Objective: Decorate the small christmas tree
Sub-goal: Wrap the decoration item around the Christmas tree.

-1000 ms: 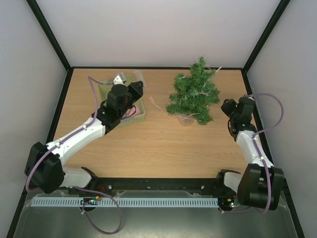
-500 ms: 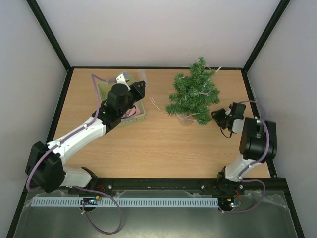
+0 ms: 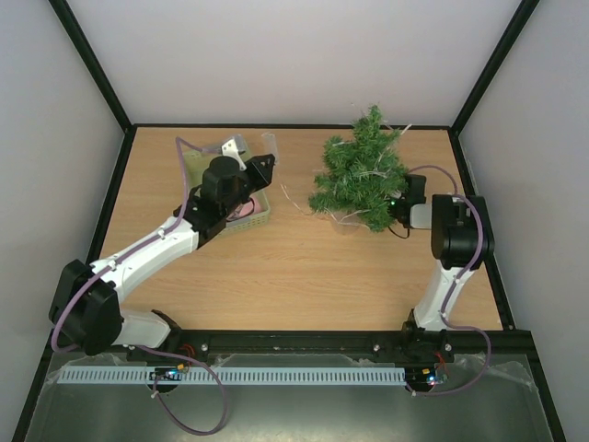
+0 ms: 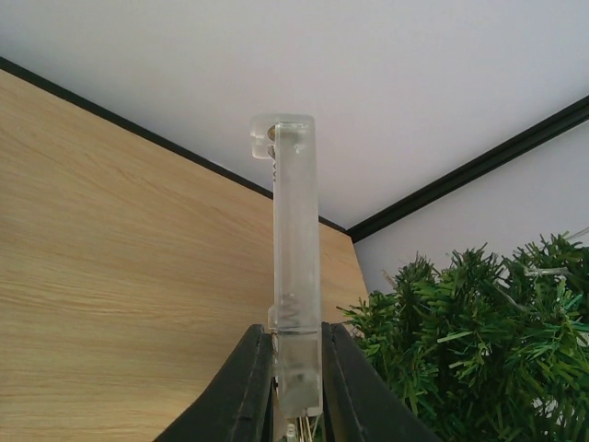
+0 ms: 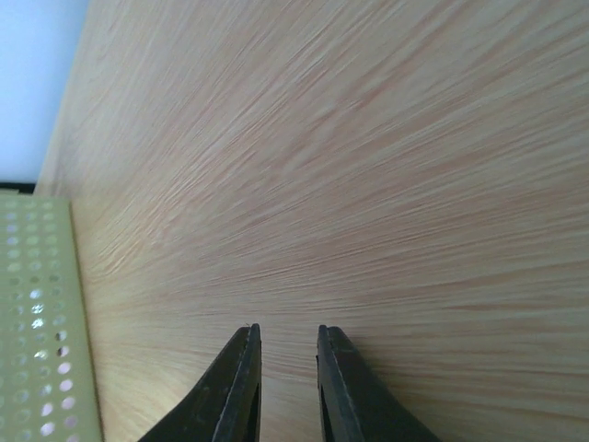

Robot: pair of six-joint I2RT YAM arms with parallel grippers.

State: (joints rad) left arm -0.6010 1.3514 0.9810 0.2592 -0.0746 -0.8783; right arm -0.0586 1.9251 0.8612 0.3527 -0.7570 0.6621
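No readable text, label, brand, number or sign appears on anything in any of the three views.

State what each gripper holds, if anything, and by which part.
The left gripper clamps a clear plastic case by its lower end, one finger on each side. The right gripper holds nothing.

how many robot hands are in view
2. The left hand is at the basket's far right corner, shut on a clear box. The right hand is beside the tree's right side, holding nothing.
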